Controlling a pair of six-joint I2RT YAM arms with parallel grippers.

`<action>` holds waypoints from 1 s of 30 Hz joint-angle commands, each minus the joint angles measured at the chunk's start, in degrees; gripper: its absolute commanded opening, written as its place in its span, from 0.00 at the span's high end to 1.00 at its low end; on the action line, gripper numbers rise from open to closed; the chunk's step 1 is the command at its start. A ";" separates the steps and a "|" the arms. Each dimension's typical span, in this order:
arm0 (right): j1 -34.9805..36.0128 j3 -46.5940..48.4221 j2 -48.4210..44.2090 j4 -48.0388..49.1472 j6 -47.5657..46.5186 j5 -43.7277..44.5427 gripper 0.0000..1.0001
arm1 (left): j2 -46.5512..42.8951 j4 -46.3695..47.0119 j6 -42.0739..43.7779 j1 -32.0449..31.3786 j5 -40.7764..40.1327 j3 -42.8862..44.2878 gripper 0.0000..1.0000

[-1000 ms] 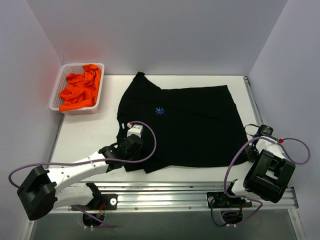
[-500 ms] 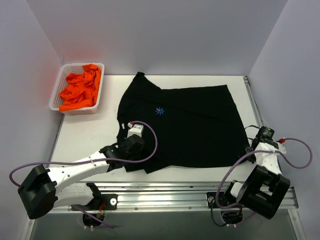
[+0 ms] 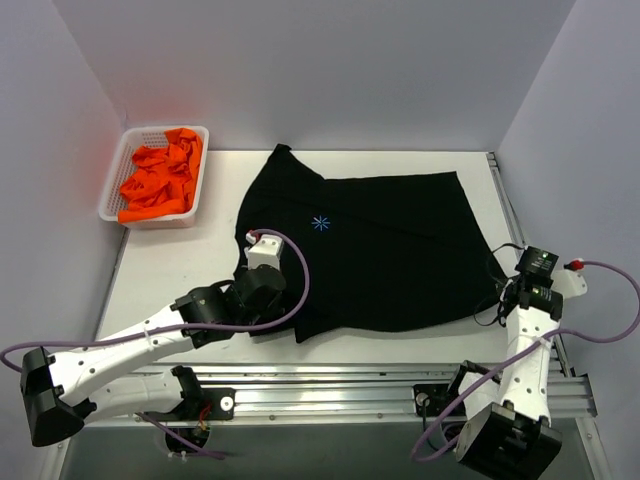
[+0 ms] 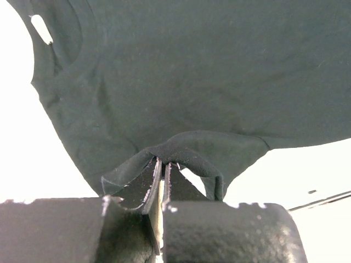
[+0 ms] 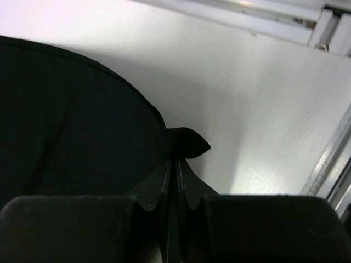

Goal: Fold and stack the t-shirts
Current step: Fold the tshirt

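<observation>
A black t-shirt (image 3: pixel 370 245) with a tiny light-blue star mark (image 3: pixel 320 223) lies spread on the white table. My left gripper (image 3: pixel 262 282) is shut on the shirt's near-left sleeve edge (image 4: pixel 181 150), lifting a fold of cloth. My right gripper (image 3: pixel 503 292) is shut on the shirt's near-right corner (image 5: pixel 189 142), a small tip of cloth poking out past the fingers. Several bright orange t-shirts (image 3: pixel 160 175) lie crumpled in the basket at the far left.
A white plastic mesh basket (image 3: pixel 118 165) stands at the far left of the table. An aluminium rail (image 3: pixel 340 385) runs along the near edge. Grey walls close in the left, back and right sides. Purple cables loop from both arms.
Both grippers hold the shirt's near edge, which sits about where it was. The right arm has swung outward and its elbow has moved back toward the near edge. The left arm has shifted forward.
</observation>
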 commanded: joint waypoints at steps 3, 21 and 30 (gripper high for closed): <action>0.51 7.35 -4.86 -3.39 -2.99 0.15 1.00 | -2.59 -7.48 -1.42 -1.25 -6.13 7.83 0.98; 3.32 12.90 -17.87 -4.44 -6.78 -7.14 1.00 | -7.43 -13.82 0.43 -1.78 -9.56 15.57 0.98; 3.49 6.66 -30.61 -12.61 -6.95 -10.31 1.00 | -4.10 -11.89 4.21 -2.13 -7.19 18.21 0.98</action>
